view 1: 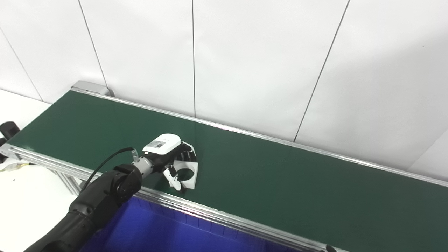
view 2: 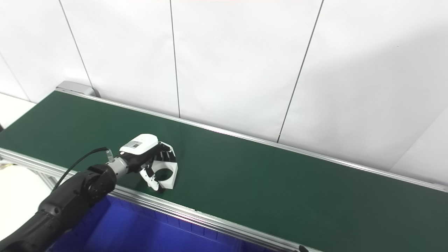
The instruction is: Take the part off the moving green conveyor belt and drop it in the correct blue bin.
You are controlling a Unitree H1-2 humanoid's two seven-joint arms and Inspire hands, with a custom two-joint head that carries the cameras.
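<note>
A white part (view 1: 189, 174) with a round hole sits over the near half of the green conveyor belt (view 1: 280, 182), left of its middle. My left hand (view 1: 167, 151) reaches in from the lower left and its fingers are closed around the part, thumb on the near side; I cannot tell if the part touches the belt. The hand (view 2: 142, 151) and the part (view 2: 167, 174) also show in the right eye view. A blue bin (view 1: 157, 231) lies below the belt's near rail, under my left arm. My right hand is out of view except for dark fingertips at the bottom edge, right of the middle.
The belt's aluminium near rail (view 1: 196, 210) runs between the belt and the bin. A white wall (view 1: 245, 63) stands right behind the belt. A white table (view 1: 24, 196) and a black object (view 1: 8, 129) are at the far left.
</note>
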